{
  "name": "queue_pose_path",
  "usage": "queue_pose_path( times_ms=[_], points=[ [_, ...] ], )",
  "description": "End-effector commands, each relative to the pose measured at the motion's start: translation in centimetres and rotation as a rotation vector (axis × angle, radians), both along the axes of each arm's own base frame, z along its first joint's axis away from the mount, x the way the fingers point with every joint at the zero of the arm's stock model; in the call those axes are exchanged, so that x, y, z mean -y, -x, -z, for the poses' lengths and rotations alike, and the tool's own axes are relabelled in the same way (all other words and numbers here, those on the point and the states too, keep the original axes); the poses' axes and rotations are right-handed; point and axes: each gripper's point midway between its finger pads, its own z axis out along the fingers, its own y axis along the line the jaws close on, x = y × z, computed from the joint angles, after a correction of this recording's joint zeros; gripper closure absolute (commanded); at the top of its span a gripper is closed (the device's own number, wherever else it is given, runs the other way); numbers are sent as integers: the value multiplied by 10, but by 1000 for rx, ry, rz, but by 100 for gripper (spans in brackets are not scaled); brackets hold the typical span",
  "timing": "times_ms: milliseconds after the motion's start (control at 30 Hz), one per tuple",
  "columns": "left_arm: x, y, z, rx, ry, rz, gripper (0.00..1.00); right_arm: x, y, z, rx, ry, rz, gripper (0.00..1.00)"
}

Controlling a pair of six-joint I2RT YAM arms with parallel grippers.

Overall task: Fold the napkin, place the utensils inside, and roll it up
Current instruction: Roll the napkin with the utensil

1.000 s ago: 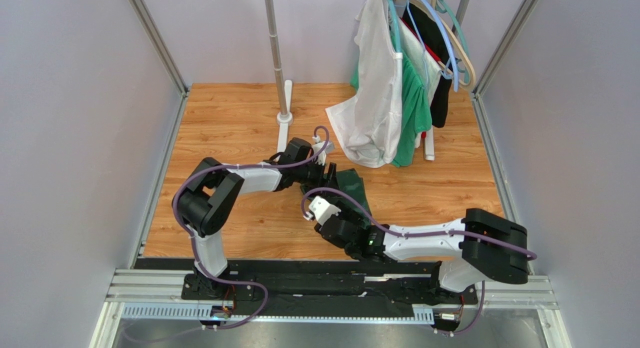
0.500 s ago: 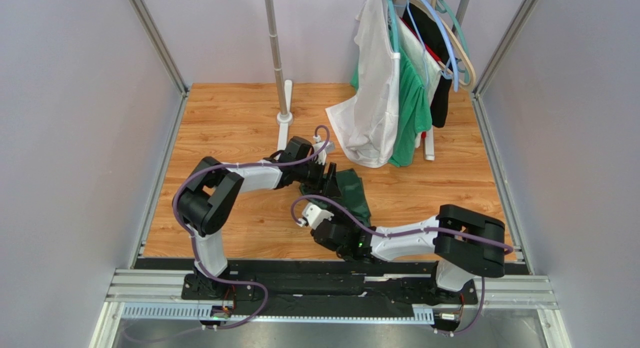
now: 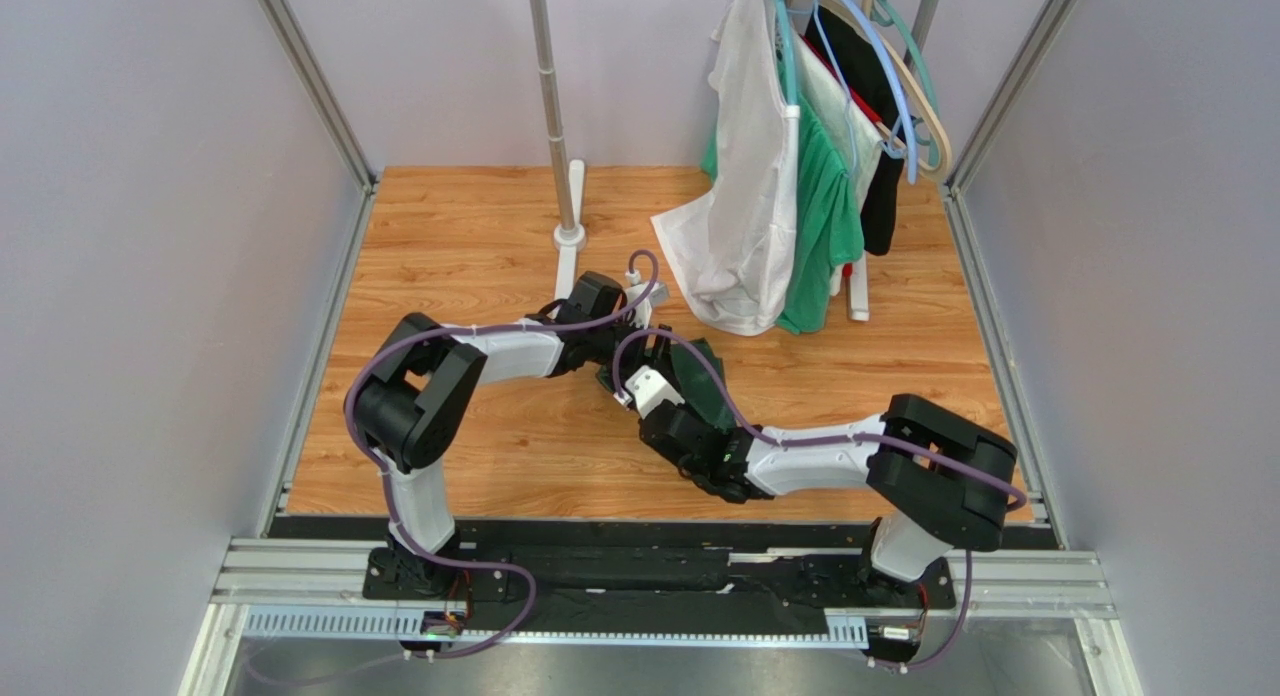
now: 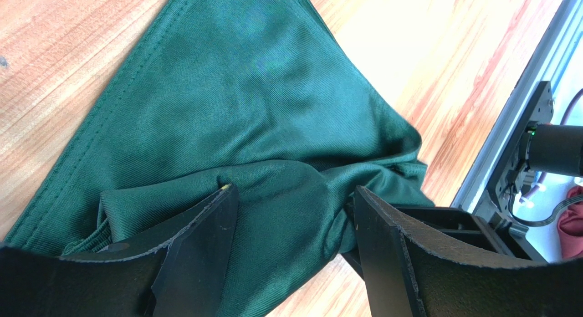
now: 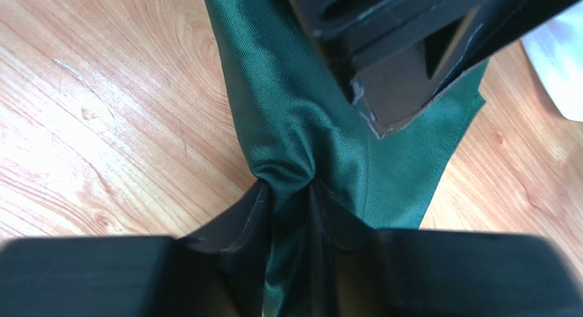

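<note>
The dark green napkin (image 3: 702, 375) lies crumpled on the wooden table between both grippers. In the right wrist view my right gripper (image 5: 291, 186) is shut on a gathered fold of the napkin (image 5: 294, 126), which bunches into a knot at the fingertips. My left gripper (image 4: 294, 194) stands open, its fingers (image 4: 205, 249) wide apart, straddling a bulge of the napkin (image 4: 226, 91). From above, the left gripper (image 3: 649, 345) sits at the napkin's left edge and the right gripper (image 3: 664, 407) just in front of it. The utensils are out of view.
A clothes rack at the back right holds a white garment (image 3: 744, 201) and a brighter green garment (image 3: 824, 201). A metal pole (image 3: 559, 126) on a white foot stands at the back centre. A metal rail (image 3: 661, 576) runs along the near edge.
My right gripper has lowered onto the napkin and closed on a fold of it. The left arm has not moved.
</note>
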Motion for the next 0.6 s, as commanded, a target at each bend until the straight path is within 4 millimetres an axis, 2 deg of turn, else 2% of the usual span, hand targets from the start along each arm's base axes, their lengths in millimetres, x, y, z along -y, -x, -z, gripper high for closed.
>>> queue_pose_path(
  times_ms=[0, 33, 133, 167, 267, 300, 367, 400, 433, 500, 533, 567],
  points=[
    [-17, 15, 13, -70, -58, -12, 26, 3, 23, 26, -175, -9, -23, 83],
    [-16, 15, 11, -75, -46, -16, 25, 1, 26, 27, -196, -17, -35, 92],
    [-17, 10, -2, -63, -5, -44, 21, -5, 34, 25, -250, -48, -76, 100],
    [-15, 2, -11, -24, 23, -58, 19, -8, 35, 22, -267, -64, -83, 100],
    [-26, -19, -37, 48, 63, -150, 13, -10, 40, 15, -336, -117, -96, 100],
    [-33, -29, -52, 87, 83, -187, 11, -9, 41, 14, -357, -133, -91, 100],
    [-48, -41, -60, 118, 77, -271, 9, -11, 42, 6, -401, -187, -102, 100],
    [-58, -49, -71, 148, 86, -310, 9, -11, 42, 5, -415, -201, -103, 100],
    [-67, -53, -70, 164, 67, -348, 9, -14, 48, 4, -460, -229, -127, 100],
    [-79, -59, -82, 211, 75, -390, 9, -13, 45, 4, -490, -253, -126, 100],
    [-87, -60, -79, 217, 69, -408, 9, -16, 50, 4, -526, -272, -146, 100],
    [-89, -61, -83, 240, 79, -412, 9, -15, 45, 3, -537, -292, -140, 100]
  ],
)
